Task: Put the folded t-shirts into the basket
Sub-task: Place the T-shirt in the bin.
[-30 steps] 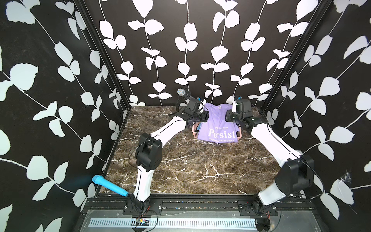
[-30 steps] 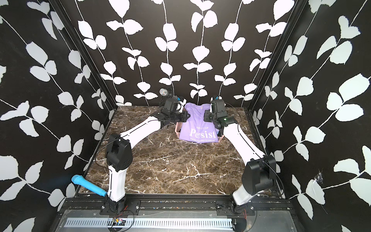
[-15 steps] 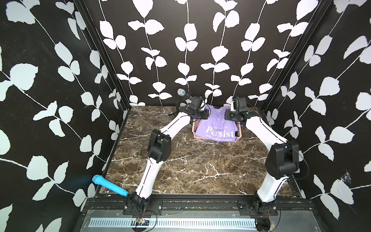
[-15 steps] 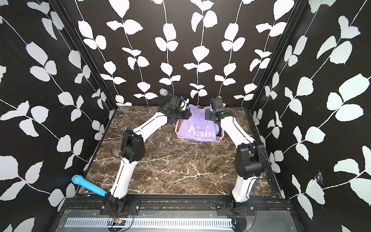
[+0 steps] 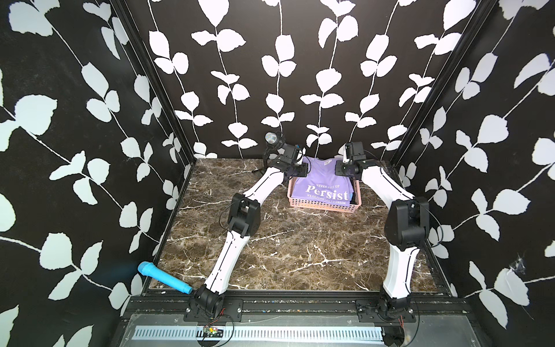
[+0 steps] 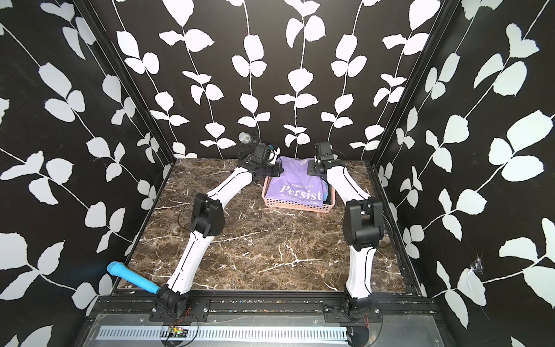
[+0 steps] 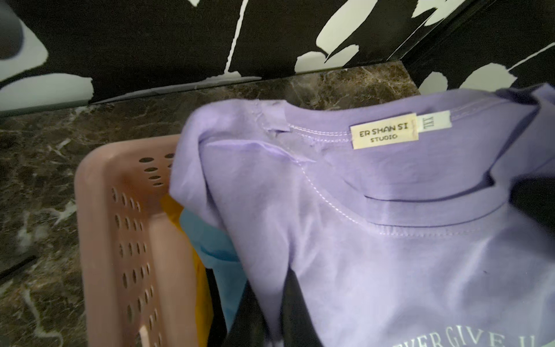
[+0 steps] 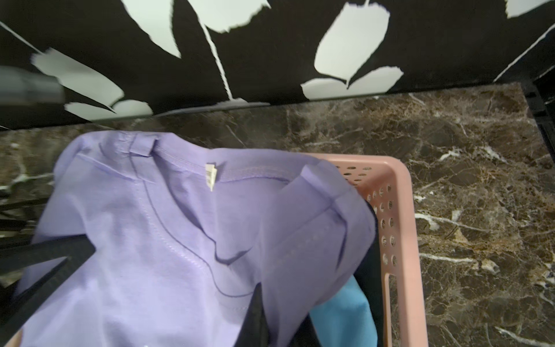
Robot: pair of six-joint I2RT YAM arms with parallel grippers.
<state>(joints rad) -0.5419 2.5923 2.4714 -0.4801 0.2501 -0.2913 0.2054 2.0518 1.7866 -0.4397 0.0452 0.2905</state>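
Note:
The purple "Persist" t-shirt hangs over the pale pink basket at the back of the table, its lower half lying inside. My left gripper is shut on the shirt's one shoulder fold. My right gripper is shut on the opposite shoulder. Both hold the collar end raised above the basket's far rim. Under the purple cloth the left wrist view shows a yellow shirt and a light blue one. The right wrist view shows light blue and black cloth.
The basket's perforated wall stands close to the back wall of leaf-patterned panels. A blue microphone-shaped object lies at the table's front left corner. Brown marble tabletop spreads in front of the basket.
Both arms have stretched toward the back wall and come down, carrying the purple shirt. Its lower half has sunk into the basket, and the basket's front wall now shows.

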